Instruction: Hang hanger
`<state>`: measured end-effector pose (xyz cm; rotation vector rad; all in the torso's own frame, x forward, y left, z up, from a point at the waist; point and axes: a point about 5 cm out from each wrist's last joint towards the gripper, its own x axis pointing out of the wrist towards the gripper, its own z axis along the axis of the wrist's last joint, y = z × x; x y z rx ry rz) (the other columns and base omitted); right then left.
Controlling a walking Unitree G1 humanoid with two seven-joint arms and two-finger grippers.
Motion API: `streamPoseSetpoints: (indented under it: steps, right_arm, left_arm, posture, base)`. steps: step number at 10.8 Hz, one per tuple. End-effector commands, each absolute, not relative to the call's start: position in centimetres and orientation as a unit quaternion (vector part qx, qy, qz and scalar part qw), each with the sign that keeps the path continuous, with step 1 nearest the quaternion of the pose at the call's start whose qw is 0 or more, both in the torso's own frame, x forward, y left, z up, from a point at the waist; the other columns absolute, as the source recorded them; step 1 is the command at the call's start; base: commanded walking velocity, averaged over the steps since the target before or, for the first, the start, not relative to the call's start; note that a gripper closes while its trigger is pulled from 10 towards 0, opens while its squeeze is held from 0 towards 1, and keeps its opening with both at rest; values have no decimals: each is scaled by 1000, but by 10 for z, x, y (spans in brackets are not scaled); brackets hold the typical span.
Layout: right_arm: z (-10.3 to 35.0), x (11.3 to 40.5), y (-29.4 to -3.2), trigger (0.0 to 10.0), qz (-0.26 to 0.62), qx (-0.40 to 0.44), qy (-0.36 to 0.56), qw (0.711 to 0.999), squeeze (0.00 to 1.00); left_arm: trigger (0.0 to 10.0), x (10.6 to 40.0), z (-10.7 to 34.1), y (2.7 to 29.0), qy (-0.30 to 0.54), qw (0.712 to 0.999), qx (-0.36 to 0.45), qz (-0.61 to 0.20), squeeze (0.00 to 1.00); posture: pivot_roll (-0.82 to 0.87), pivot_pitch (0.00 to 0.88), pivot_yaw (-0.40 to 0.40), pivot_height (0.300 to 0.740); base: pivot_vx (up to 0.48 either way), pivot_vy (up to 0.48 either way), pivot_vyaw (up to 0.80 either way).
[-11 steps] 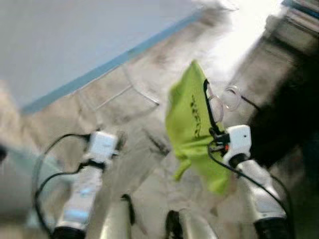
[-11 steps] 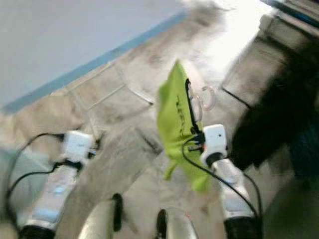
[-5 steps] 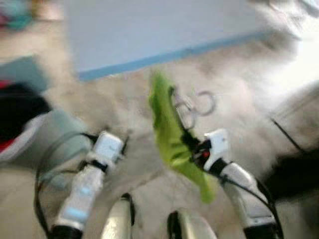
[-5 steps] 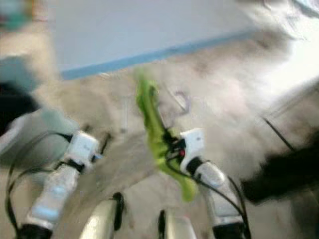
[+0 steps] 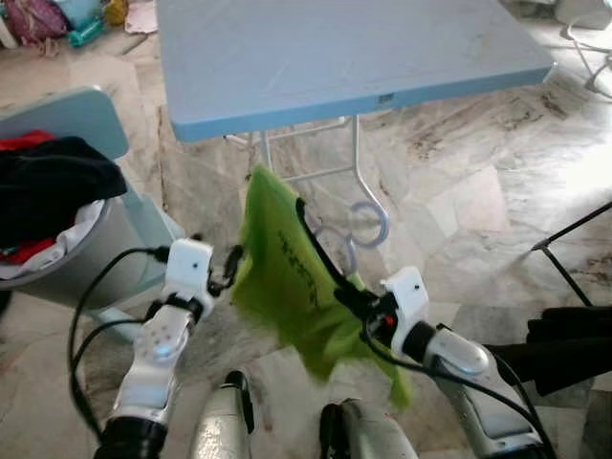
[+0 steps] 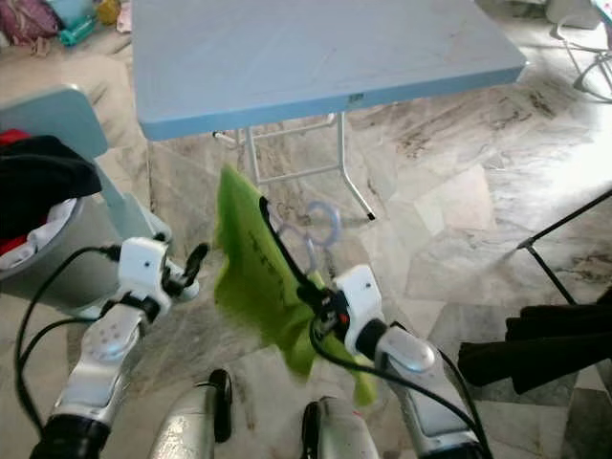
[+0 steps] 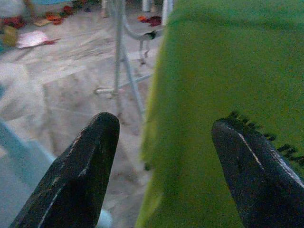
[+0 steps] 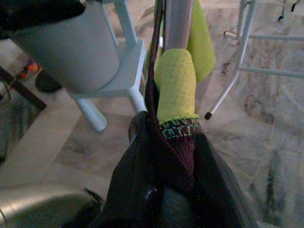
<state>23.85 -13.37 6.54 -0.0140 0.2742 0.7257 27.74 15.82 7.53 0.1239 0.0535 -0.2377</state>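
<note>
While the right pincer (image 5: 349, 298) is clamped shut on a lime-green knitted garment with a dark trim (image 5: 287, 282), that garment hangs in the air before the robot, spread between the two silver arms above the marble-tiled floor (image 5: 459, 191). The dark trim runs up along the garment's right edge from the pincer, and the cloth drapes down to the near side below the right wrist. A pale translucent plastic hanger with a double-looped hook (image 5: 356, 229) rises just beside the garment on its far right, its loops above the right pincer; the right wrist view shows the cloth and a pale stem pressed between the black fingers (image 8: 133, 190). The left pincer (image 7: 166, 166) stands open just left of the garment, its two black fingers spread, with the green cloth lying before the gap; whether either finger touches the cloth cannot be told. A light-blue rectangular surface on white metal legs (image 5: 335, 57) stands at the far side of the scene, beyond the garment. To the left, a pale grey round basket holding dark and red clothes (image 5: 76, 258) sits on a light-blue stool (image 5: 67, 110). At the right edge lie a dark cloth bundle (image 5: 574, 344) and a thin black rod (image 5: 569, 229).
</note>
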Motion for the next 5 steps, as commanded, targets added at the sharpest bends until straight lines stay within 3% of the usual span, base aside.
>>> streamPoseSetpoints:
  steps: [1, 3, 5]
  right_arm:
    - [76, 237, -130, 10000, 370, -17, 102, 923, 0]
    - [77, 233, -124, 10000, 384, -10, 111, 916, 0]
    - [74, 242, -122, 10000, 358, -56, 100, 927, 0]
  left_arm:
    - [10000, 277, 73, 156, 35, 990, 47, -127, 0]
    - [10000, 288, 79, 140, 37, 988, -9, -150, 0]
    - [10000, 292, 87, 117, 28, 979, -38, -200, 0]
  posture:
    - [-13, 237, -67, 740]
    - [-24, 234, -63, 740]
    - [-31, 234, -60, 740]
  base:
    - [0, 0, 0]
    - [0, 0, 0]
    - [0, 0, 0]
